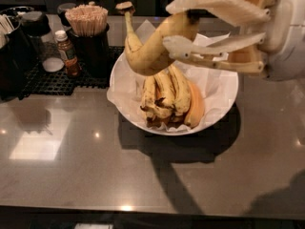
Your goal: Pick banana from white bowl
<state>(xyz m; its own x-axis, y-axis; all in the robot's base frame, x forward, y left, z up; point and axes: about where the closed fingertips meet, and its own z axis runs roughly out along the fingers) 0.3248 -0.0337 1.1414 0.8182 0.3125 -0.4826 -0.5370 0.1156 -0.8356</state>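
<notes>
The banana (150,49) is large, curved and yellow, with a long stem ending in a dark cap at the top left. It hangs in the air above the white bowl (221,111), clear of the fruit below. My gripper (183,27) reaches in from the upper right and is shut on the banana's right end. The white bowl is lined with crinkled white paper and holds several browner-spotted bananas (164,97) and one orange-toned banana (195,106).
A black cup of wooden stir sticks (88,27) and a small brown sauce bottle (66,51) stand on a black mesh mat (50,80) at the back left. Dark containers (16,42) sit at the far left. The counter (95,166) is dark and glossy.
</notes>
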